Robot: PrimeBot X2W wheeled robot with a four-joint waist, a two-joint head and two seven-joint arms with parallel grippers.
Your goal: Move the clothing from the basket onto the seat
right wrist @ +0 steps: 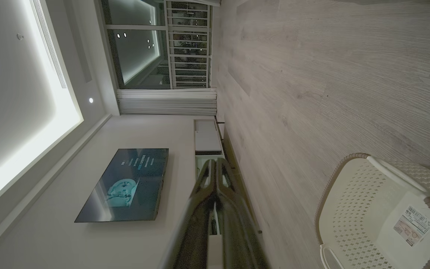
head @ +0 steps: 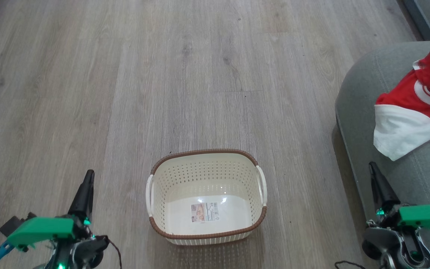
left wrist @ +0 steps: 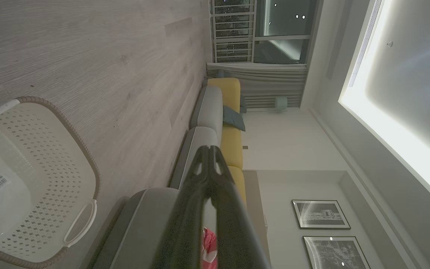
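As the basket (head: pixel 203 172) stands on the wood floor (head: pixel 125 93) at centre, bottom label (head: pixel 204 212) showing, the red-and-white clothing (head: pixel 416 108) is seen heaped on the seat (head: pixel 371 74), far right. L gripper (head: pixel 89 173) & R gripper (head: pixel 371 165) are held closed, nothing gripped, near left & near right.

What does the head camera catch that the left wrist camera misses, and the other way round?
Head view, not the left wrist view: the right hand, shut, and the round emblem on the red clothing.

Left wrist view, not the head view: a yellow sofa back, curtains, a window, two framed pictures and a lit ceiling panel.

Both: the cream basket with nothing in it on the wooden floor, the grey-green seat carrying the clothing, and the shut left hand.
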